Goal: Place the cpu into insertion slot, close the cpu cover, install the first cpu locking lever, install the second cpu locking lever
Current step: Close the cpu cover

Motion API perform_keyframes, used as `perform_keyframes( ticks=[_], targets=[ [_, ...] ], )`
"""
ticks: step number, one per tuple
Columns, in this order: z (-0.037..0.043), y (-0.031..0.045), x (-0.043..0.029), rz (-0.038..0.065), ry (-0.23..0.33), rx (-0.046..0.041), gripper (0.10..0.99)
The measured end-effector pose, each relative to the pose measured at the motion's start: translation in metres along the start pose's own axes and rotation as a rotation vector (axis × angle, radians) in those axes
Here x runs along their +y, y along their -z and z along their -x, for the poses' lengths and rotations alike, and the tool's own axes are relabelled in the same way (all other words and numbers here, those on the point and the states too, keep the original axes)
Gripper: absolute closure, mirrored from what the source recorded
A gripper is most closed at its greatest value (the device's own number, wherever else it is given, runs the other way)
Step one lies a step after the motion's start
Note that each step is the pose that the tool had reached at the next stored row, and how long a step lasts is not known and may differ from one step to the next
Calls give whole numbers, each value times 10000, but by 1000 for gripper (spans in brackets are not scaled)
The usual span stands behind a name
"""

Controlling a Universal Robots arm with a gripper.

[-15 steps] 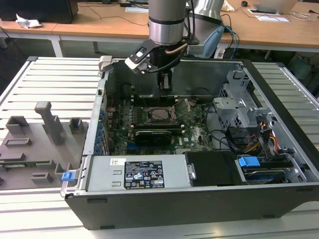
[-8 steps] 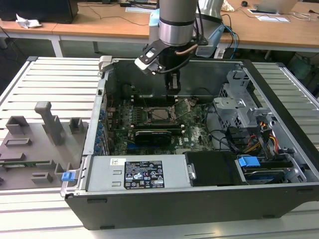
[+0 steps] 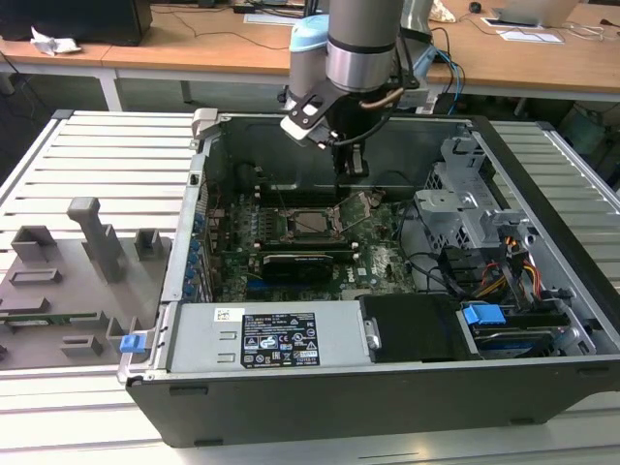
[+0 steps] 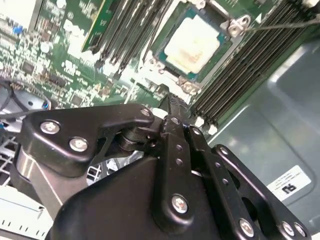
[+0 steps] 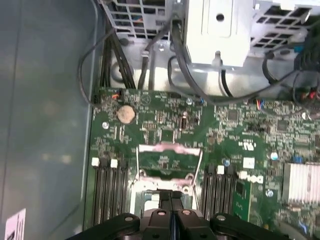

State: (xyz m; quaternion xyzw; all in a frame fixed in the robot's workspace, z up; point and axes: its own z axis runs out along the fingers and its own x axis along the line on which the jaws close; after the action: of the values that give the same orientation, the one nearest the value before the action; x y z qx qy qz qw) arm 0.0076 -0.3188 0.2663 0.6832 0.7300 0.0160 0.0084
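My jaws are shut and empty, with the chip seated in its socket just past my fingertips.

My gripper point(image 4: 169, 102) hangs over the circuit board point(image 5: 150, 120), fingers pressed together with nothing between them. The chip point(image 4: 192, 42) lies flat in the socket point(image 4: 215, 59), close ahead of my tips and lower. In the exterior view I sit slightly to the exterior view's right of it. The chip is slightly oblong, so it offers a longer side to line up on. The cover plate point(image 5: 170, 148) looks tipped up and open on the far side of the socket, and my fingers leave its hinge in view. Writing: a white label point(image 4: 287, 186) on the case wall and a larger label point(image 3: 279, 341) on the power supply, neither legible to me.
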Motion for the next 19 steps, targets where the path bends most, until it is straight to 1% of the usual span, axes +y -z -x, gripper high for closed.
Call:
perform_keyframes(
  ticks=[2, 4, 6, 10, 13, 15, 19],
  targets=[
    [1, -7, 44, -1, -33, -1, 980],
    [-2, -18, 68, 0, -208, -9, 980],
    [-4, -31, 109, 3, -307, -10, 980],
    [-2, -54, 207, 0, -316, -13, 980],
    [1, -75, 289, -32, -314, -17, 980],
    [4, -82, 320, -42, -315, -45, 980],
    [7, -89, 370, -42, -317, -60, 980]
  ],
)
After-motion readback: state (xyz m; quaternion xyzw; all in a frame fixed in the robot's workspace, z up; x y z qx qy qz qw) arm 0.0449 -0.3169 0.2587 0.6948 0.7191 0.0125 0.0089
